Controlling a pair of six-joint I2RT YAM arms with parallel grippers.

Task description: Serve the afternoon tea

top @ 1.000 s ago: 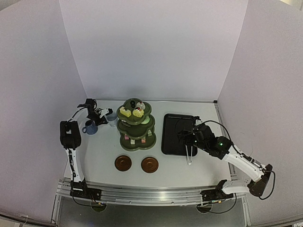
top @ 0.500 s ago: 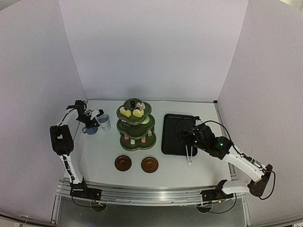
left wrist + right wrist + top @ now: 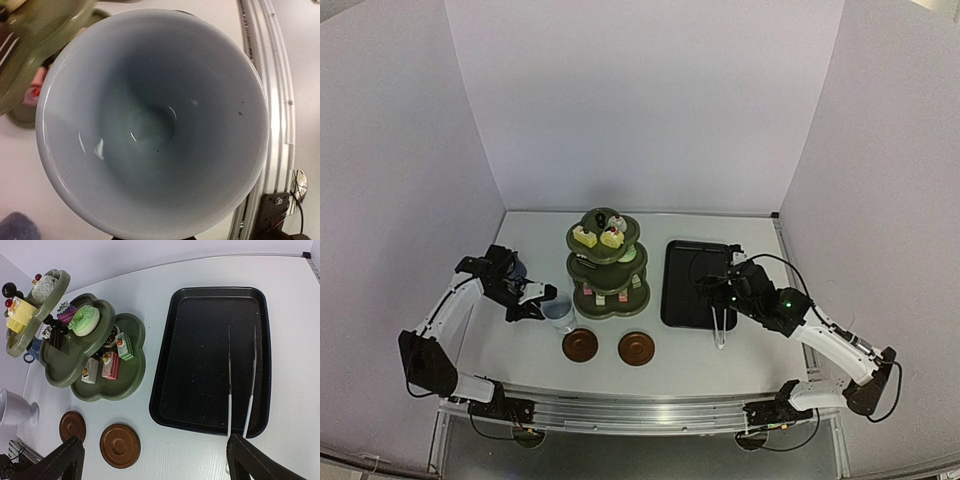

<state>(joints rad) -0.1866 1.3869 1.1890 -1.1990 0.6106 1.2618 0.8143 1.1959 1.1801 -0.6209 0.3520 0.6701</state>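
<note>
My left gripper (image 3: pixel 540 301) is shut on the pale mug (image 3: pixel 559 310), holding it just behind and left of the left brown saucer (image 3: pixel 580 345). The mug's empty inside (image 3: pixel 150 120) fills the left wrist view and hides the fingers. A second saucer (image 3: pixel 637 348) lies to its right. The dark green three-tier stand (image 3: pixel 608 262) carries small colourful cakes (image 3: pixel 111 365). The dark blue mug (image 3: pixel 31 351) stands well to the left of the stand. My right gripper (image 3: pixel 720 292) hangs open over the tray's near edge, nothing between its fingers (image 3: pixel 260 460).
The black tray (image 3: pixel 695 285) lies right of the stand, with metal tongs (image 3: pixel 240 385) across its front right edge. White walls close in the back and both sides. The metal rail (image 3: pixel 270 75) runs along the near table edge.
My left arm has carried the pale mug from the back left, beside the blue mug, forward and right to the left saucer. The right arm has not moved.
</note>
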